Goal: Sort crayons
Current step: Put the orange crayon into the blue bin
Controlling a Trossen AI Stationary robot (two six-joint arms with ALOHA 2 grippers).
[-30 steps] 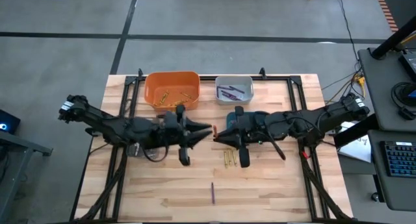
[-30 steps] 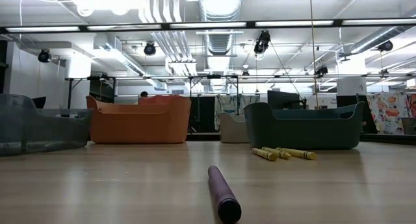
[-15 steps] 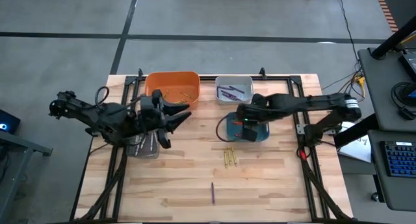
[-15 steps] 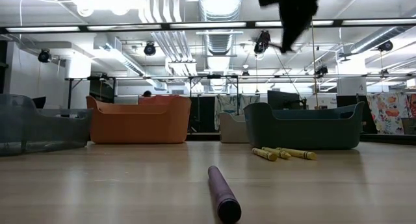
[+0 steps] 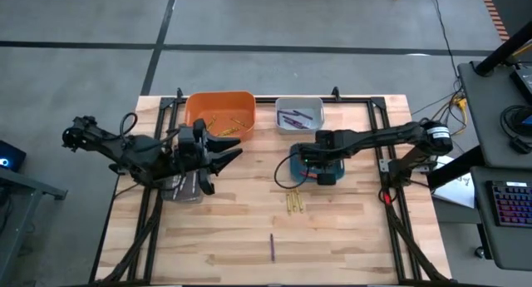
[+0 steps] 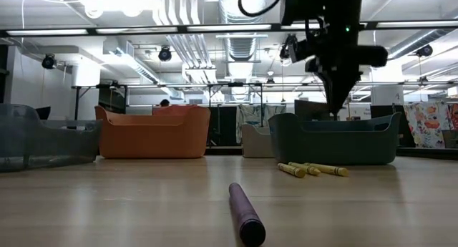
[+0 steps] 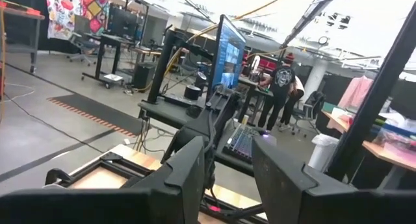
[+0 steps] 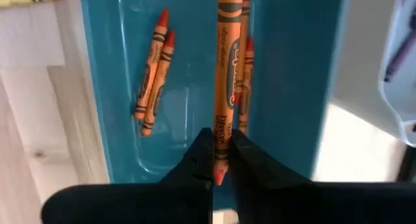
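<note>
Orange crayon poised over the blue bin

Pinching an orange crayon (image 8: 227, 87) lengthwise in the right gripper (image 8: 219, 160), directly above the blue bin (image 8: 299, 87), over orange crayons lying inside. Lowering well inside the bin's walls before spreading the fingers, to stop a bounce-out. Idling beside the orange bin (image 5: 219, 115): left gripper (image 7: 227, 165), fingers spread, empty

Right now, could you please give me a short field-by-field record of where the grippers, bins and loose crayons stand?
right gripper: over the blue bin, shut on an orange crayon
blue bin contents: more orange crayons
left gripper: open, raised beside the orange bin
loose on table: yellow crayons, one purple crayon
grey bin: holds purple crayons
</note>
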